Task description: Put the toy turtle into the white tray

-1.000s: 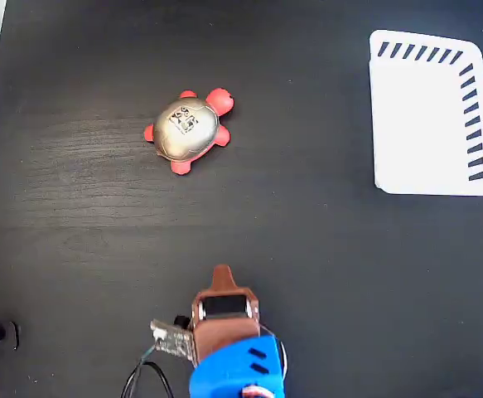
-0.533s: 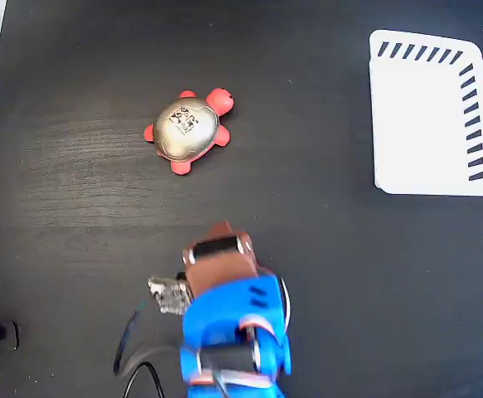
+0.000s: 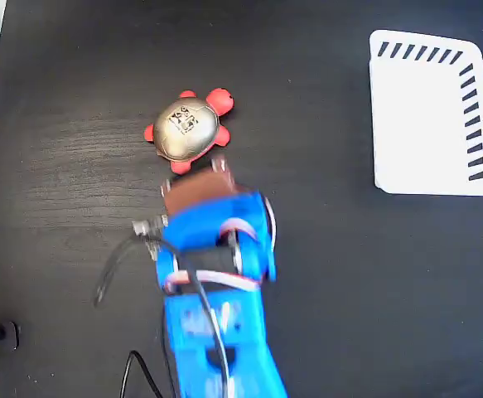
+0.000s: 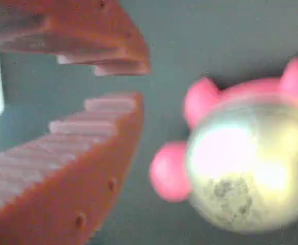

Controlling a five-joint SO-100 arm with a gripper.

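Closest to the wrist camera, the gripper (image 4: 138, 81) fills the left side of the picture with its two orange-brown fingers (image 4: 72, 168), ridged on their inner faces. Their tips stand a narrow gap apart, with only dark table showing between them; they hold nothing. Just beside those tips, to the right in the wrist view, sits the toy turtle (image 4: 241, 168), blurred, its shiny gold-silver shell facing the lens and its pinkish-red feet poking out toward the fingers. The fingers and the turtle look apart, not touching.

From the fixed view overhead, the blue arm (image 3: 212, 307) reaches up from the bottom edge over the black table (image 3: 324, 290), a dark cable trailing at its left. Its brown gripper (image 3: 218, 168) ends just below the toy turtle (image 3: 187, 130), whose shell bears a dark printed mark and whose red head points to the upper right. Farthest off, well apart at the upper right of the table, lies the white tray (image 3: 427, 116) with dark slanted slots along its top and right edges.
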